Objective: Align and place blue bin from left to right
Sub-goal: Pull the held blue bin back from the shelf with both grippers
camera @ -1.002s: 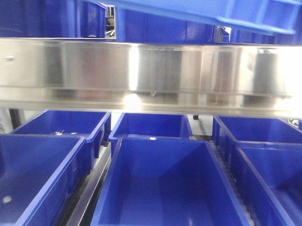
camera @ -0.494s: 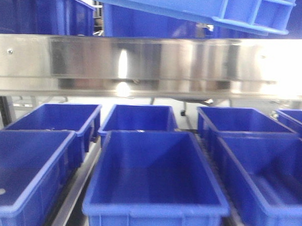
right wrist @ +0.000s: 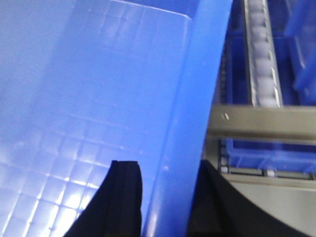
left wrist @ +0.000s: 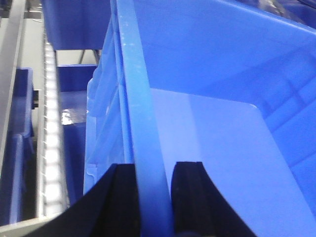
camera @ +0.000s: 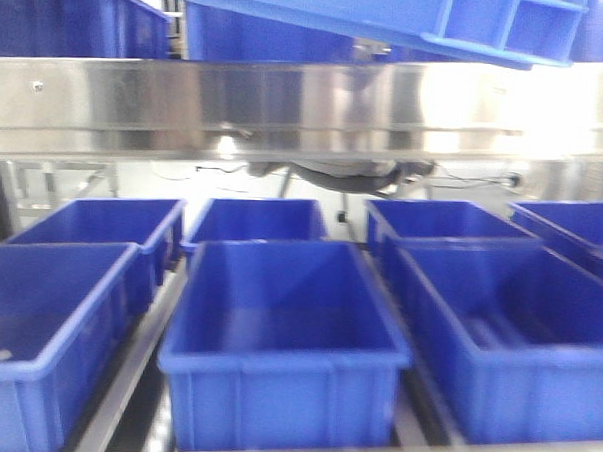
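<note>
The blue bin (camera: pixel 411 16) hangs above the steel rack rail (camera: pixel 287 110); the front view shows only its underside and boxed rim along the top edge. My left gripper (left wrist: pixel 154 197) is shut on the bin's left rim (left wrist: pixel 140 108), one black finger on each side. On the opposite rim (right wrist: pixel 190 113) my right gripper (right wrist: pixel 167 197) is shut the same way, with the bin's gridded floor (right wrist: pixel 74 123) to its left. Neither gripper shows in the front view.
Below the rail, several open blue bins stand in rows on the roller shelf: one in the middle front (camera: pixel 282 335), one left (camera: pixel 47 325), one right (camera: pixel 507 335), more behind. Roller tracks (left wrist: pixel 49 148) run between them. A grey frame bar (right wrist: pixel 266 123) crosses under the right side.
The front view has pulled back: the rail and the shelf bins sit higher and smaller, showing the front walls of the near bins. The held bin stays at the top edge.
</note>
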